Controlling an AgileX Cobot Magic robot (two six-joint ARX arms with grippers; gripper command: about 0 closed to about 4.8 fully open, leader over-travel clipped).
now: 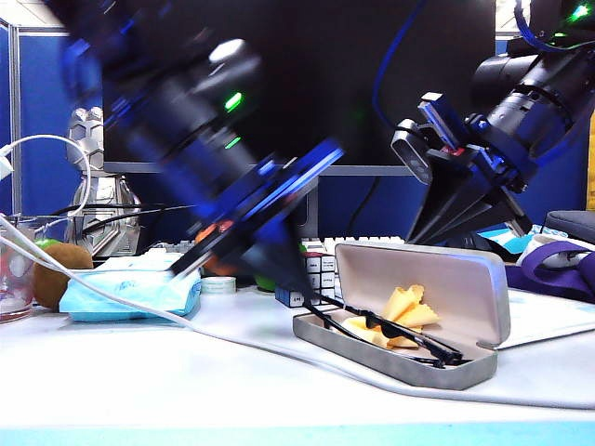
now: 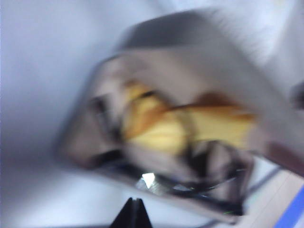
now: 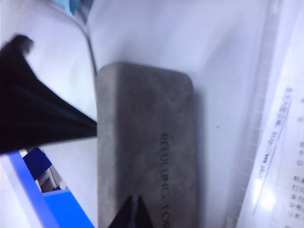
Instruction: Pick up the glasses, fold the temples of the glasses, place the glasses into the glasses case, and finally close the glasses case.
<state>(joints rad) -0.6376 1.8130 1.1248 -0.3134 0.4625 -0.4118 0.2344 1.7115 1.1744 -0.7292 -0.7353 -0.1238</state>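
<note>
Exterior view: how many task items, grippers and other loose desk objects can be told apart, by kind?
Open grey felt glasses case: 1
Thin black glasses, lying in the case on the yellow cloth: 1
Shut grippers, left gripper near the case front, right gripper behind the lid: 2
Light-blue tissue pack: 1
Brown kiwi fruit: 1
Rubik's cube: 1
Roll of tape: 1
Glass cup: 1
Total: at least 9, the cloth not counted

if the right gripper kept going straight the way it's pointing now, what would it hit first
Most likely the grey felt-textured lid of the open glasses case. The right gripper, jaws shut, sits behind the raised lid and points at its outer face, which fills the right wrist view just ahead. How near it is remains unclear.
</note>
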